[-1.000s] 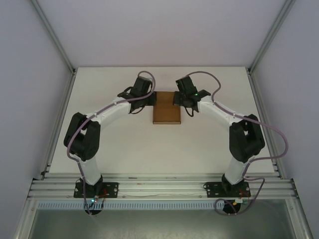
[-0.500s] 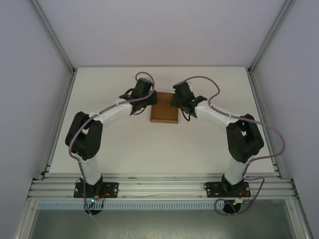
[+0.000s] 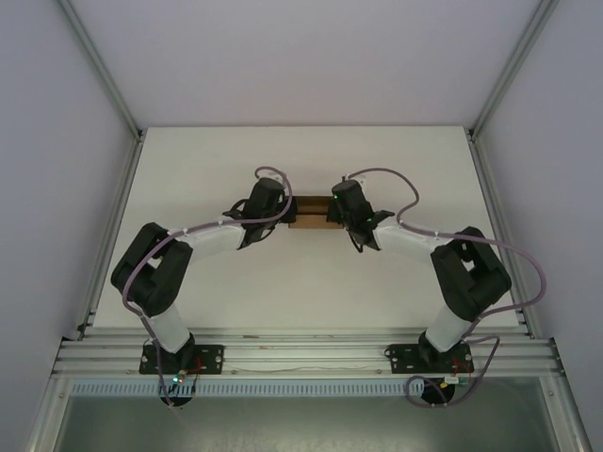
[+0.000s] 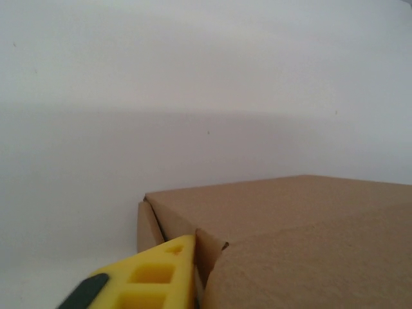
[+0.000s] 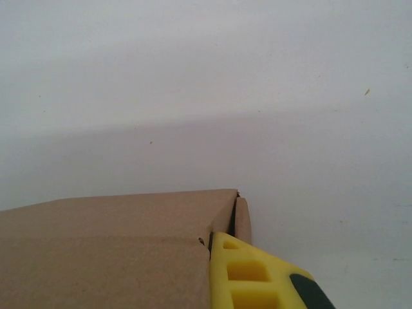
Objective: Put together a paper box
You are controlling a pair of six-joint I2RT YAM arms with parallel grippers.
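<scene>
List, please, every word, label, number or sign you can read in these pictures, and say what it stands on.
None can be read: the paper box is plain brown cardboard, the yellow fingers carry no marking, and the white table shows no print.

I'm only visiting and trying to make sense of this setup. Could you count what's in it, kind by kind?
Paper box, brown cardboard: 1
Robot arms: 2 (left arm, right arm)
Total: 3
</scene>
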